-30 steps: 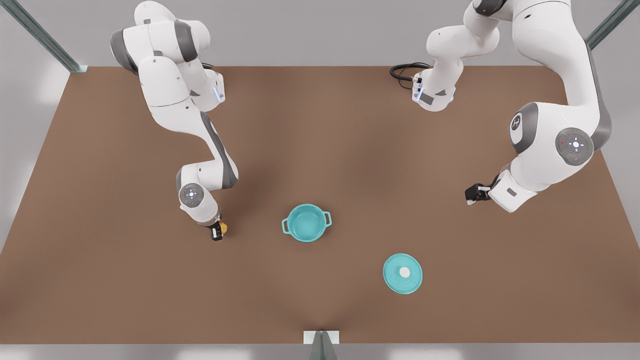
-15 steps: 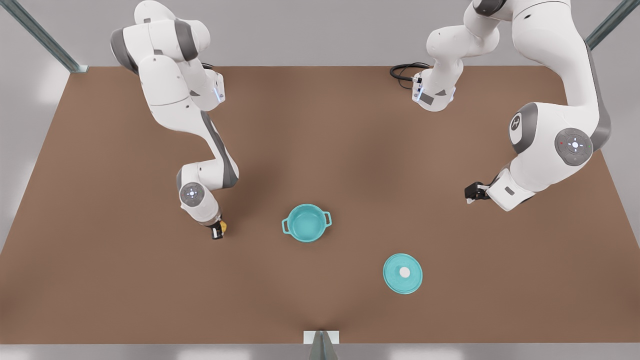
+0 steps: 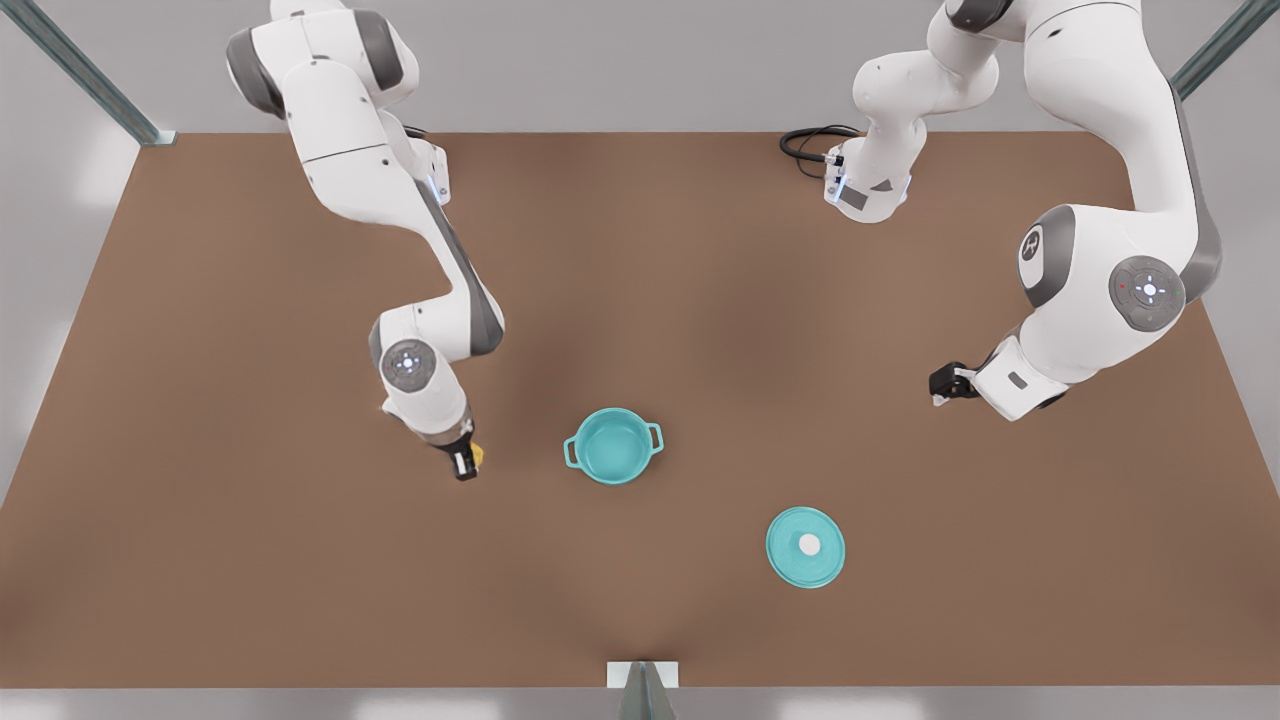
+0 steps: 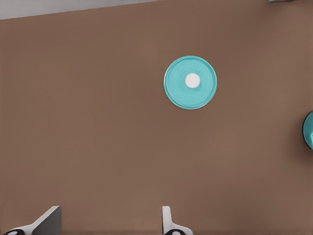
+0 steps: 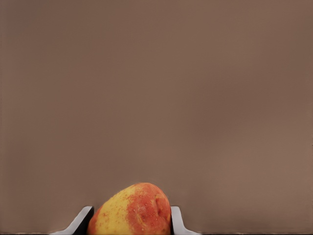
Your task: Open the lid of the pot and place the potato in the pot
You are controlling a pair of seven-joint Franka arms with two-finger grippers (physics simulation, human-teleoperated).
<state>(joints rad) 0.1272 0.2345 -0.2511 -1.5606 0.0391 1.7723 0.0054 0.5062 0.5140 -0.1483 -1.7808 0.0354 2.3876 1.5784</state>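
The potato (image 5: pixel 131 210), a lumpy yellow ball with a grainy red blush, sits pinched between the 2 pale fingers (image 5: pixel 178 221) of the right end effector (image 3: pixel 466 462), clear of the smooth matte brown tabletop (image 3: pixel 640 300). That end effector is on the front view's left, just left of the pot (image 3: pixel 612 446) and apart from it; its white, grey-jointed arm reaches from the far edge, bends at the elbow and angles down toward the near side, with the black fingertips pointing at the tabletop. The pot is a small round teal vessel, teal inside too, open on top, with 2 little loop handles sticking out on opposite sides, standing upright near the middle. The pot lid (image 3: pixel 805 547), a flat glossy teal disc with a small white knob at its centre, lies flat on the tabletop to the near right of the pot, well apart from it. The left end effector (image 3: pixel 947 386) waits on the front view's right, held above the tabletop on a folded arm, far right of the lid; in the left wrist view its 2 fingers (image 4: pixel 48 223) stand spread with nothing between them.
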